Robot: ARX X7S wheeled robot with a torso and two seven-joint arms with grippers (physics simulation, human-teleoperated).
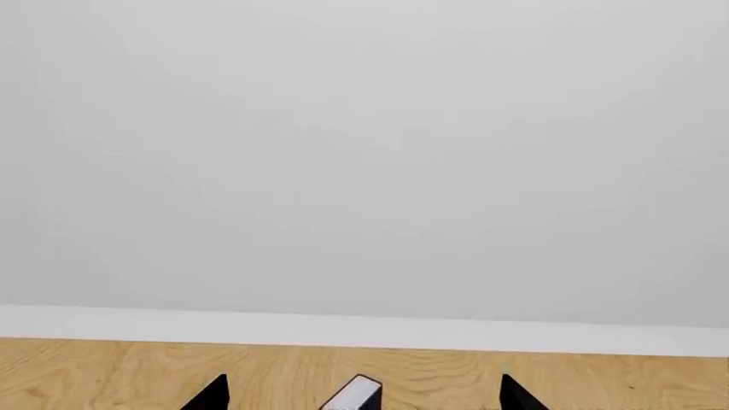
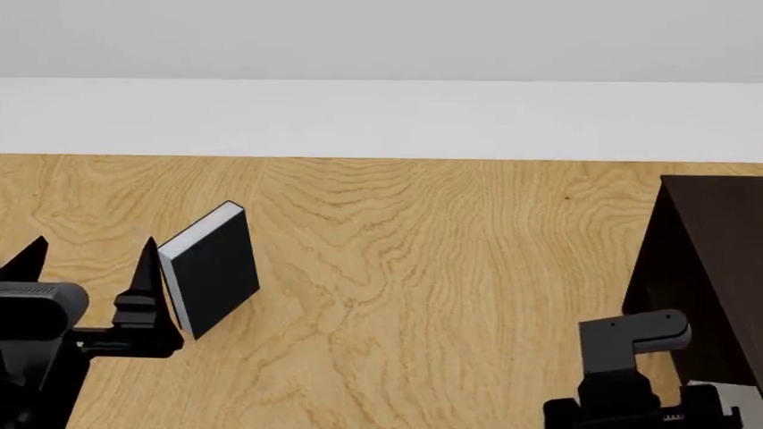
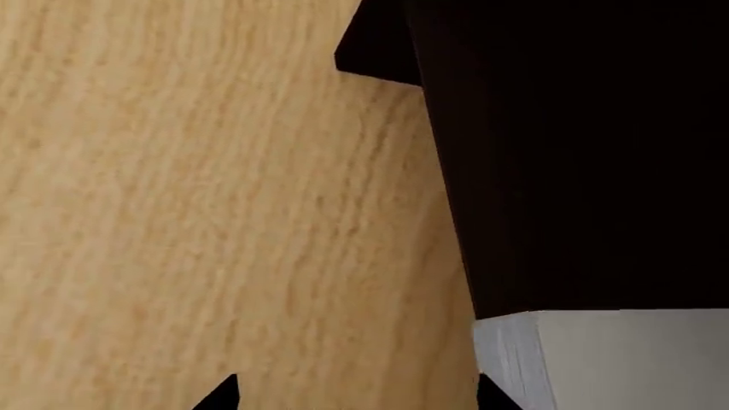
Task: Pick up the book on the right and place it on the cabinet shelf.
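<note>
A pale wall backs the wooden floor (image 2: 417, 268). My right pincer (image 3: 353, 397) hangs open and empty beside the grey book (image 3: 615, 359), which lies against the cabinet shelf (image 2: 716, 268); only drawing the pincer away remains.

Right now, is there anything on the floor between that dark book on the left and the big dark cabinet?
No. In the head view, only bare wooden floor lies between the dark book and the cabinet.
</note>
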